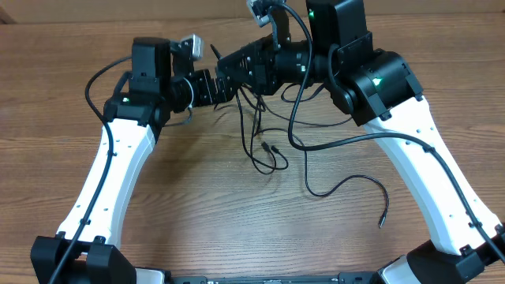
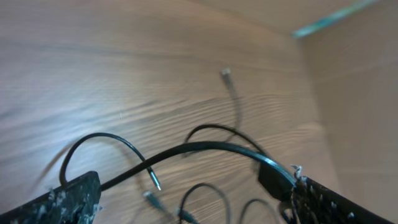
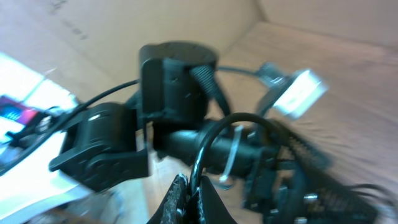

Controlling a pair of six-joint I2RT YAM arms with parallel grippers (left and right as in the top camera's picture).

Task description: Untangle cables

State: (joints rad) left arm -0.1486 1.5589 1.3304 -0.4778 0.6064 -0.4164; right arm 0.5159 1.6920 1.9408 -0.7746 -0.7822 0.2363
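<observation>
The left gripper (image 1: 223, 81) is seen near the far edge of the worktop (image 1: 197, 213), a little left of its middle. Its fingers (image 2: 56, 202) are spread wide and nothing is clamped between them. In the left wrist view one black strand is seen arched across the gap from finger to finger, with a thicker plug body close against the right-hand finger.

The cables (image 1: 268, 147) are found at the middle of the worktop, towards the far edge. Several thin strands hang down from the spot where the two grippers meet and are spread in loose loops on the wood, with small plug tips showing among them. One longer strand (image 1: 359, 177) is laid out to the right, curving towards the near right corner and ending in a plug tip.

The right gripper (image 1: 237, 67) is placed just right of the left one, nearly touching it, with its fingers (image 3: 177, 199) pressed together. In the blurred right wrist view a cable is seen looping up from the tips and appears to be pinched there.
</observation>
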